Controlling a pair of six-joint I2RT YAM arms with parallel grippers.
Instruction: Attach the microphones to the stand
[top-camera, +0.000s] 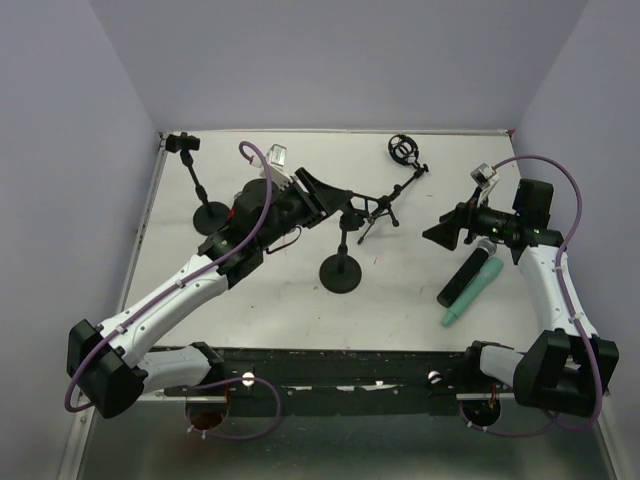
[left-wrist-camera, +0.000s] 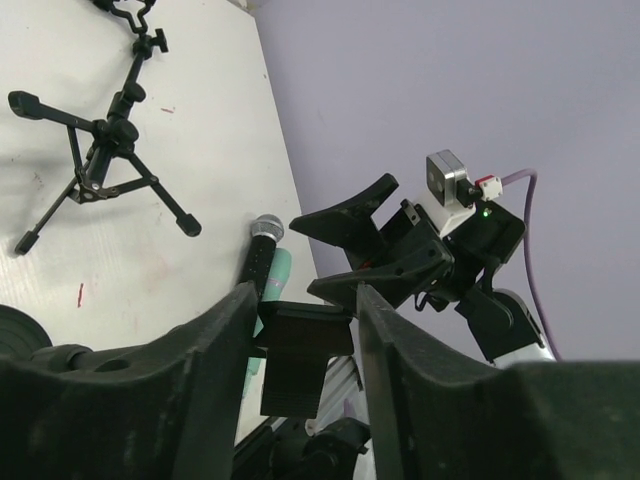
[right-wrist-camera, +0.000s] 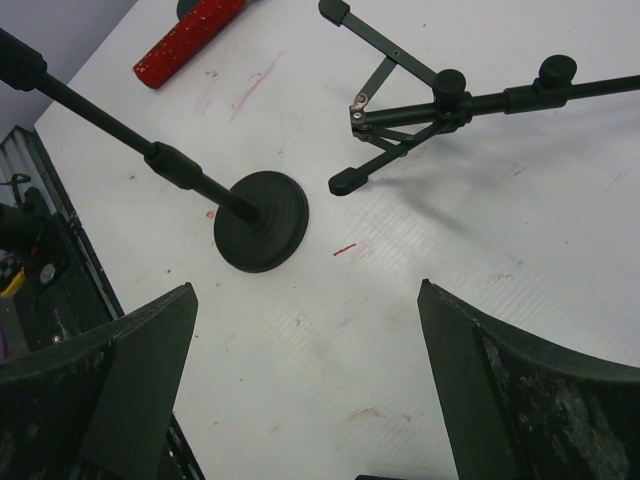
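Left gripper (left-wrist-camera: 303, 315): your fingers (left-wrist-camera: 215, 370) stand partly apart, one on each side of a black rectangular clip block (left-wrist-camera: 300, 350). The margins on both sides are very narrow, and you cannot tell whether the pads press on it. In the overhead view this gripper hangs beside the head of the central black round-base stand (top-camera: 340, 272), mid-table.

Right gripper (right-wrist-camera: 305, 340): spread wide, nothing between the fingers. It is held above the white tabletop (right-wrist-camera: 400, 260) on the right side and points toward the centre.

Microphones, all lying on the table:
- The black microphone with grey mesh head (top-camera: 463, 274) is at the right, just on the near side of your right gripper.
- The mint-green cylindrical microphone (top-camera: 473, 293) lies alongside it, touching or nearly so, on the side toward your right arm.
- The red glitter-bodied microphone (right-wrist-camera: 190, 38) lies flat beyond the round base in the right wrist view. Its head is out of frame, and overhead it is mostly hidden under your left arm.

Also on the table:
- A black tripod boom stand (top-camera: 378, 212) is behind the central stand, with a black ring mount (top-camera: 403, 150) at the boom's far end.
- A second black round-base stand (top-camera: 212, 213) is at the far left.
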